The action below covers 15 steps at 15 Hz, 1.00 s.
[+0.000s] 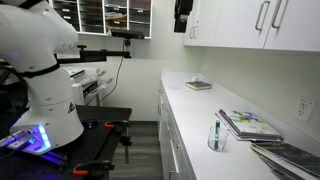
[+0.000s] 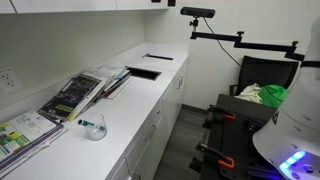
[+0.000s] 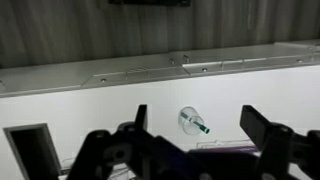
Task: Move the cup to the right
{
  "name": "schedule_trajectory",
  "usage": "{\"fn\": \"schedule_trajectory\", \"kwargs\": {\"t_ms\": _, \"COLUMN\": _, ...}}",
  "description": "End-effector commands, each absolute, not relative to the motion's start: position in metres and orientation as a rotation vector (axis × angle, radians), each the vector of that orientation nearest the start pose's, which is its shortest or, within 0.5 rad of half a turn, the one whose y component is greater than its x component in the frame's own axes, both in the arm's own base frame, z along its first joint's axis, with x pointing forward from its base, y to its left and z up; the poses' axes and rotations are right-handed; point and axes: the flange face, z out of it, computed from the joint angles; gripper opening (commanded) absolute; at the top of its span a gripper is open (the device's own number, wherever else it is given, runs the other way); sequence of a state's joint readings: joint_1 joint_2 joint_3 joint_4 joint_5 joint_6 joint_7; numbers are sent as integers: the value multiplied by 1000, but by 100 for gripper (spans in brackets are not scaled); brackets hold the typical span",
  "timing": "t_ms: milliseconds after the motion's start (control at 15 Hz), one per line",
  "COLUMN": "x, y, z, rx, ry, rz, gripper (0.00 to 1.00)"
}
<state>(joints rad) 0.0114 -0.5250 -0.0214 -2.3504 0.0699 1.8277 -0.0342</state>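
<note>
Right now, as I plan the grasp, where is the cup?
In an exterior view the cup stands on the counter, beside the magazines, toward the front edge.

Both exterior views look along the surface (image 1: 195, 100) (image 2: 140, 100) from opposite ends, each from well back and slightly above. The wrist view faces it side-on, from off its front edge. All three share the cup (image 3: 190, 122).

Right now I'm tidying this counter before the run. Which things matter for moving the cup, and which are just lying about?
For the job:
- cup holding a green stick
- fingers, open
- counter

Lying about:
- magazines beside the cup
- second paper stack
- flat dark item farther along
</note>
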Motion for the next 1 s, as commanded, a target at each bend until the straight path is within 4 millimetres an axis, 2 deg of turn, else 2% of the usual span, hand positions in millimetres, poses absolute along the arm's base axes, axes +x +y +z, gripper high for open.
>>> {"fn": "schedule_trajectory", "kwargs": {"t_ms": 0, "x": 394, "y": 1, "z": 525, "rx": -3063, "ry": -14, "rz": -5, "gripper": 100}}
{"fn": "schedule_trajectory", "kwargs": {"t_ms": 533, "x": 398, "y": 5, "z": 520, "rx": -3062, "ry": -2, "rz": -11, "gripper": 100}}
{"fn": "schedule_trajectory", "kwargs": {"t_ms": 733, "x": 427, "y": 32, "z": 484, "rx": -3092, "ry": 27, "rz": -61, "gripper": 100}}
{"fn": "schedule_trajectory", "kwargs": {"t_ms": 933, "x": 463, "y": 65, "z": 418, "rx": -3097, "ry": 46, "rz": -58, "gripper": 100}}
